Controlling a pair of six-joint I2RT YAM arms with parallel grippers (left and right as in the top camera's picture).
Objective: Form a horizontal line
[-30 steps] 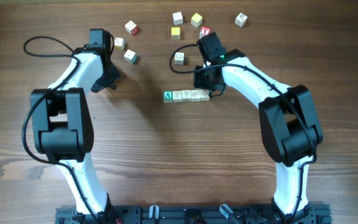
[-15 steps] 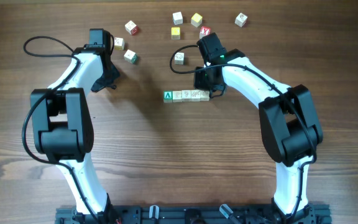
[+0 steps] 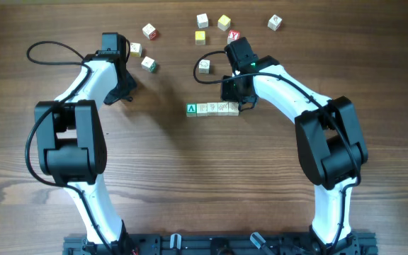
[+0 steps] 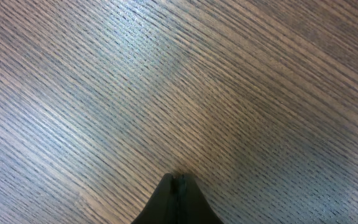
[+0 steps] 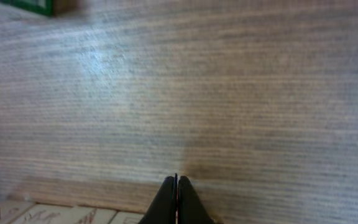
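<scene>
The right gripper (image 3: 240, 105) is pressed shut and holds nothing. Its arm reaches forward and bends inward, with the fingertips at the right end of the horizontal line (image 3: 212, 108). That row lies near the middle of the table (image 3: 190, 184), green-faced cube at its left end. The left gripper (image 3: 124, 96) is also closed and empty, over bare wood well left of the row. From overhead the right gripper is next to the row's right end. In the right wrist view the cubes are blurred and cut off at the bottom edge.

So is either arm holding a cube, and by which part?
Nothing: the left gripper and right gripper are shut, empty; the right is at the end of the horizontal line.
</scene>
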